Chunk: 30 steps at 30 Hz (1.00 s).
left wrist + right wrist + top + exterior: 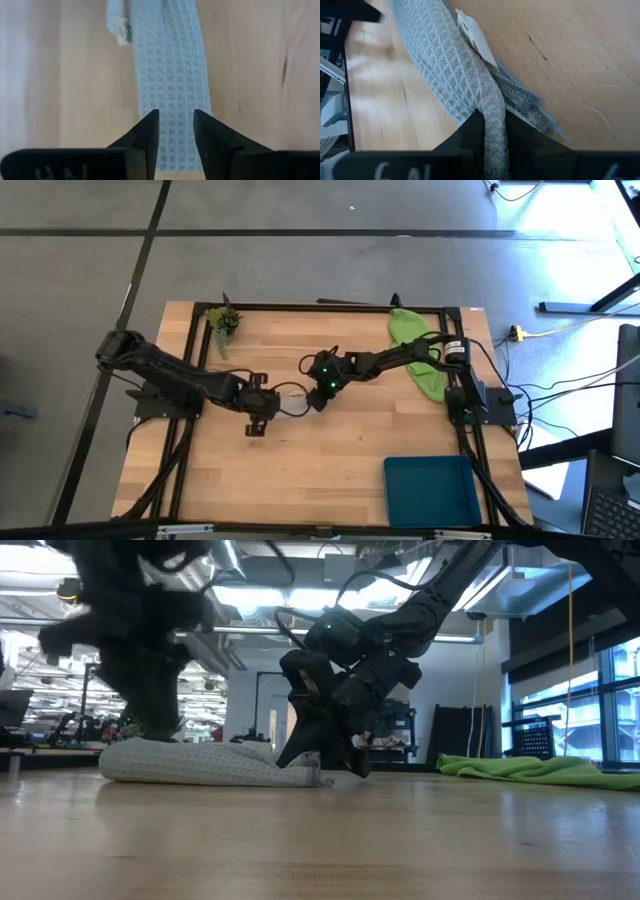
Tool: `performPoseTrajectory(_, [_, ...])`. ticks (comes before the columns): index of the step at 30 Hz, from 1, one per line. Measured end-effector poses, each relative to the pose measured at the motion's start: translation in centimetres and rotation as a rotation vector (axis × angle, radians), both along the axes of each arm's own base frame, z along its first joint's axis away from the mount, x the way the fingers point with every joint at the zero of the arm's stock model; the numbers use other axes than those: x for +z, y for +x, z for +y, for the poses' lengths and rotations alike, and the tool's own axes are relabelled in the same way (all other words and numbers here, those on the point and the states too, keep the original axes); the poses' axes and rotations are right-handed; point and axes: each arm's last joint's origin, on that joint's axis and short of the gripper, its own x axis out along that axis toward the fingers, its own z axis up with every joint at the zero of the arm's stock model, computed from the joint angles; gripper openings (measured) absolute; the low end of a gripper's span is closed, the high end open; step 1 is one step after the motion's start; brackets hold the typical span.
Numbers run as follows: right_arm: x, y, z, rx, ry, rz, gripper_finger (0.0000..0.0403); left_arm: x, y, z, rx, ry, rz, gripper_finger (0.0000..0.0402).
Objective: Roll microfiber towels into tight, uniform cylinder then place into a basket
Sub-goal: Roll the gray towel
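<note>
Towel pinched at one end, loose at the other

Pale grey-white waffle-weave microfiber towel lies as a long, narrow, flattened roll at mid-table, running between the two grippers. It looks soft, light and limp: the weave should give good friction, but the roll will likely sag and unwind if lifted by one end only. The firmest hold seems to be across its thickness near each end, or around the middle once it is tight. A white label sticks out of the folds near the right end.

The right gripper is clamped on that end, its dark fingers squeezed around a bunched edge of cloth. The left gripper sits over the other end with its fingers apart, the towel showing in the gap between them; it grips nothing.

A lime-green soft cloth towel lies crumpled and unrolled at the far right edge of the table, partly beneath the right arm. The shallow rectangular teal-blue plastic basket stands at the near right corner, well apart from both towels, nothing in it. A small leafy green plant sprig rests at the far left corner.
</note>
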Motion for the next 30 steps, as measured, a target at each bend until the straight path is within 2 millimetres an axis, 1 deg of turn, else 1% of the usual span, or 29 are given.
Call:
performPoseTrajectory(7, [0.0,0.0,0.0,0.002,-0.004,-0.006,0.0064,-3.7,-1.3,0.6,0.038,-0.025,-0.068,0.0107])
performPoseTrajectory(14, [0.0,0.0,0.0,0.002,-0.004,-0.007,0.0064,-5.9,-2.8,1.0,0.075,-0.047,-0.110,0.0107])
performPoseTrajectory(18, [0.1,0.2,-0.1,0.024,0.018,-0.032,0.0065,-6.4,-3.2,1.1,0.092,-0.054,-0.121,0.0107])
performPoseTrajectory(26, [0.2,0.3,-0.1,0.023,0.054,-0.050,0.0065,-6.5,-3.1,1.0,0.081,-0.068,-0.145,0.0107])
performPoseTrajectory(30, [0.2,0.3,-0.1,0.008,0.073,-0.042,0.0080,-6.5,-3.1,1.0,0.079,-0.070,-0.144,0.0107])
